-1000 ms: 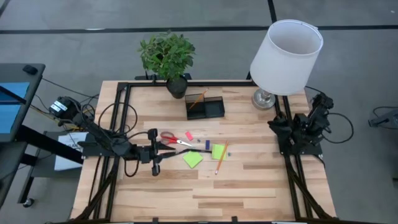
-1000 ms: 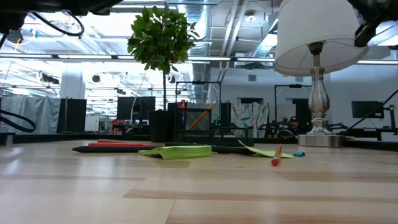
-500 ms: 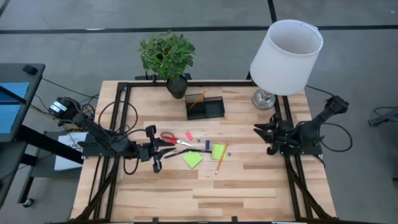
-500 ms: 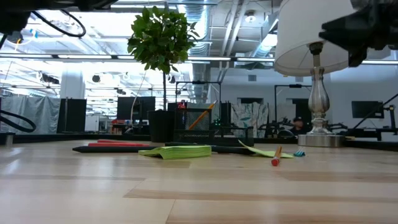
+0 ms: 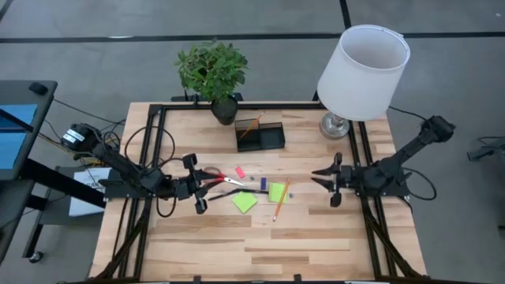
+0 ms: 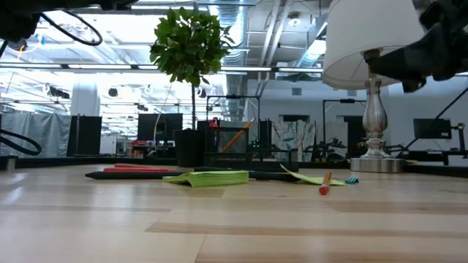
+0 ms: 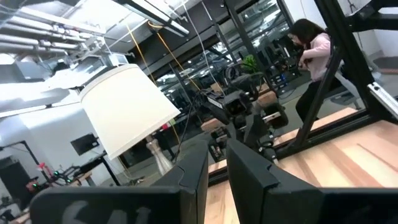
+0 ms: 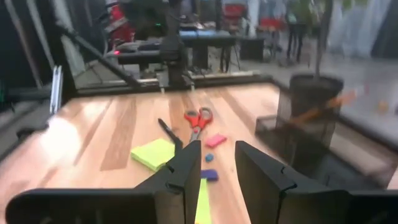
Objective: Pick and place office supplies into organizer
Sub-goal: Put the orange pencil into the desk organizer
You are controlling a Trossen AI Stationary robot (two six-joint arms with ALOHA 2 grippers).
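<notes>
Supplies lie mid-bench in a loose cluster: scissors (image 5: 222,177), two green sticky-note pads (image 5: 245,202) (image 5: 276,192), a pencil (image 5: 280,200), a pen (image 5: 237,188), small pink (image 5: 240,172) and blue (image 5: 262,181) bits. Organizer (image 5: 260,136) sits toward the far edge, next to the plant pot (image 5: 224,109), one pencil already in it.

Left gripper (image 5: 207,180) is at the left end of the cluster, high above the scissors' red handles, fingers a narrow slit apart, nothing held. Scissors' long axis runs left-right, handles toward the left arm, so left is clearly nearer.

Right gripper (image 5: 319,175) is over the right half of the bench, well apart from the pads, aimed at the cluster, fingers parted a little, empty. Nearest items for it: the right pad and the pencil, the pencil lying roughly near-to-far.
</notes>
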